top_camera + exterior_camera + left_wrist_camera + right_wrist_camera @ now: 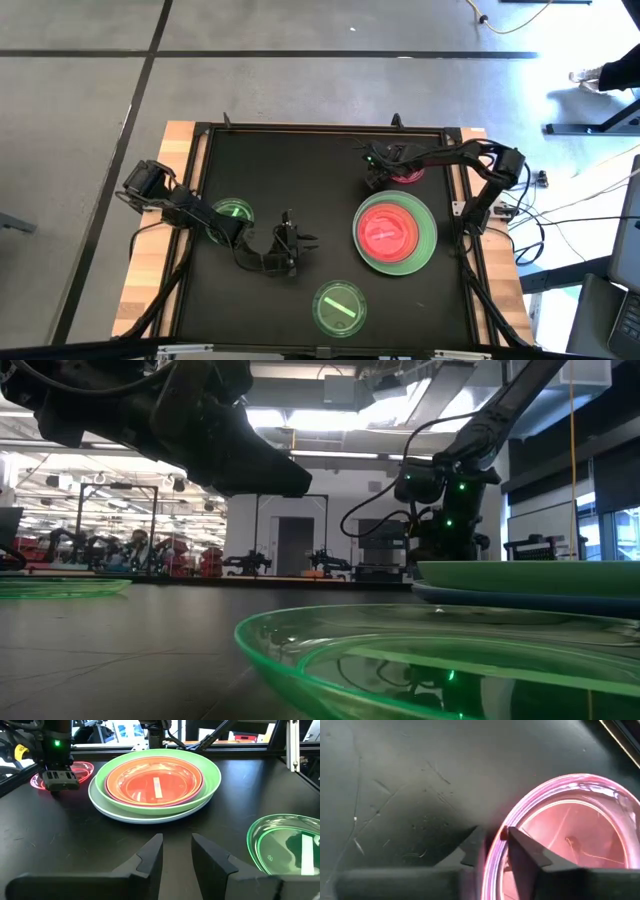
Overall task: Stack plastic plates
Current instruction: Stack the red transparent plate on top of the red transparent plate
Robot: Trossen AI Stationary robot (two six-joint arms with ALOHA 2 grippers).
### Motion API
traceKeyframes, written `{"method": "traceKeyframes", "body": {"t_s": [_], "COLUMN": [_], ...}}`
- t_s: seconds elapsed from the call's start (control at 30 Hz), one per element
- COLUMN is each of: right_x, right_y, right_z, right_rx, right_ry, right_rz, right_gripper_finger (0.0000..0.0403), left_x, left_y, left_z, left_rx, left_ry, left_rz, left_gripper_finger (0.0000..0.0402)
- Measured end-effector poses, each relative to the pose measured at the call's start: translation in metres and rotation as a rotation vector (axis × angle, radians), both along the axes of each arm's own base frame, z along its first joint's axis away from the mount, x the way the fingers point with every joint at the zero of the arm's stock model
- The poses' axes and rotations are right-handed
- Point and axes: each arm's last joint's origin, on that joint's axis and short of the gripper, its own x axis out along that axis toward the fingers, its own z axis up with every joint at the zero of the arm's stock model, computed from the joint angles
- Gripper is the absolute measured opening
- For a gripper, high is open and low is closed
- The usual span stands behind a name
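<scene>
A small translucent pink dish [408, 175] [570, 830] lies flat on the black mat near the far right. My right gripper [372, 160] [492, 842] is at its left rim, shut on it. Nearer sits a stack [395, 232] [155, 782]: an orange plate in a purple one, in a large green one, on a whitish one. One small green striped dish [338, 305] [285, 845] rests near the front edge, and another [235, 211] lies under my left arm. My left gripper [300, 240] [176, 847] hovers mid-table, slightly open and empty, pointing at the stack. My right gripper has the pink dish's rim [495, 865] pinched between its two fingers, one finger [472, 847] outside the dish and the other [522, 845] inside it. The fingers come from above, slanting toward the table's right. The dish looks flat on the mat.
The black mat [270, 160] has a raised dark frame, with wooden table edges [175, 140] on both sides. Bare mat lies at the far left and in the middle. The green dish near the front fills the bottom of the low view [420, 660].
</scene>
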Motion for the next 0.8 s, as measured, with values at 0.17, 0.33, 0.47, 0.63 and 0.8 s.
{"method": "traceKeyframes", "body": {"t_s": [0.17,0.33,0.47,0.63,0.8], "right_x": [0.001,-0.001,0.0,0.003,0.004], "right_y": [0.0,-0.002,0.002,0.025,0.055], "right_z": [0.0,0.002,0.019,0.053,0.089], "right_rx": [-0.01,-0.05,-0.1,-0.197,-0.234], "right_ry": [0.007,0.074,0.08,0.047,-0.04], "right_rz": [0.028,0.065,0.104,0.179,0.272], "right_gripper_finger": [0.0013,0.0016,0.0014,0.0002,0.0004], "left_x": [0.0,0.0,0.0,0.0,0.0], "left_y": [0.0,0.0,0.0,0.0,0.0], "left_z": [0.0,0.0,0.0,0.0,-0.001], "left_rx": [0.0,0.002,0.002,0.004,0.003], "left_ry": [0.0,0.0,0.001,0.004,0.006], "left_rz": [0.0,-0.001,-0.001,-0.001,-0.001], "left_gripper_finger": [0.0095,0.0095,0.0095,0.0095,0.0095]}}
